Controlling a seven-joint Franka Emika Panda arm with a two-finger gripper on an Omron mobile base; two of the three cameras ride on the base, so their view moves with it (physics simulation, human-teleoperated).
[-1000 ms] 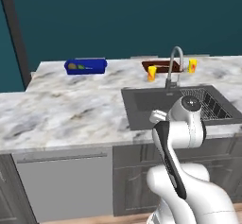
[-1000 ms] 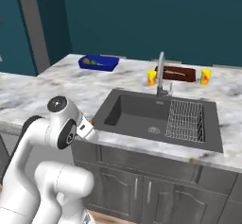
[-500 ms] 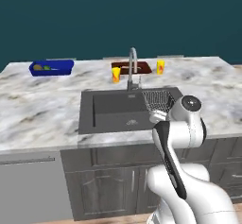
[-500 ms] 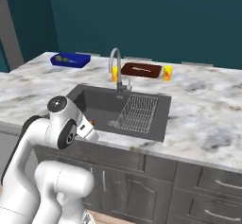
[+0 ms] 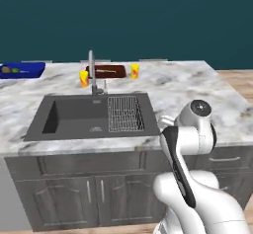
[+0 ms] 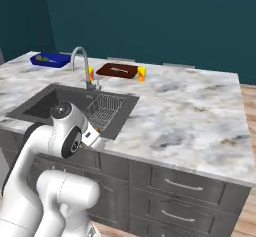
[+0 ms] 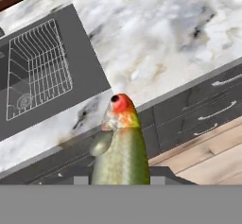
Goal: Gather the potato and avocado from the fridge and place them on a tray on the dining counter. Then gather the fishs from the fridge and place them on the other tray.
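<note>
At the bottom centre of the hand view, the gripper [image 7: 120, 178] is clamping a fish [image 7: 121, 147], jaws part-way closed around its olive-green body, while the reddish head is sticking up toward twelve o'clock over the counter edge. The fingertips themselves are hiding behind the fish, so I cannot tell how deep the grip sits.

The risk I am judging here: the fish is slender and slick-looking, with much of its length poking past the jaws, so a swing of the arm could be twisting it loose before it reaches its tray. It would be dropping onto the dining counter [image 5: 183, 87], or into the sink [image 5: 74, 117] lying at ten o'clock from the fish.

Farther out, the other tray [image 6: 117, 70], reddish-brown, is sitting behind the faucet [image 6: 80, 63] at the far edge, apparently carrying one thin fish already. The blue tray [image 6: 50, 59] is resting at the far left, at about ten o'clock, holding small greenish items.
</note>
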